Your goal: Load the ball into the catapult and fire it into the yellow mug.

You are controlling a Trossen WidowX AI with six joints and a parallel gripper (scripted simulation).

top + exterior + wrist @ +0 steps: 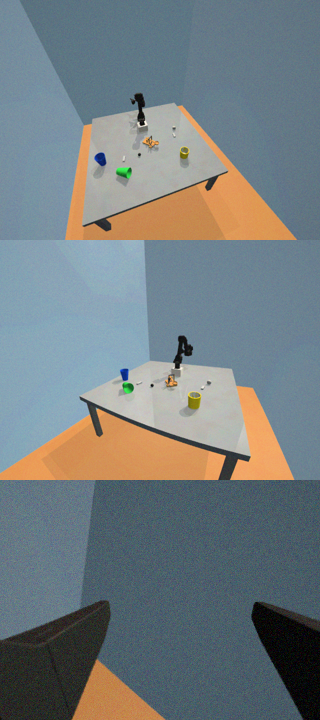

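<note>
The orange catapult (145, 141) (167, 384) stands on the table in front of the arm's base. Its spoon (156, 142) looks empty, as far as its small size shows. A black ball (139, 154) (151, 385) and a pale grey ball (174, 127) (209, 382) lie on the table on opposite sides of the catapult. The yellow mug (184, 154) (194, 401) stands upright, its mouth up, apart from the catapult. My gripper (181, 608) is open and empty, raised high and far from the balls, catapult and mug. The wrist view shows only walls and floor beyond the fingers.
A blue cup (100, 159) (124, 374) stands upright, and a green cup (123, 172) (127, 388) lies on its side. One small white block (123, 158) (139, 382) lies near the green cup, another white block (174, 135) (203, 387) near the grey ball.
</note>
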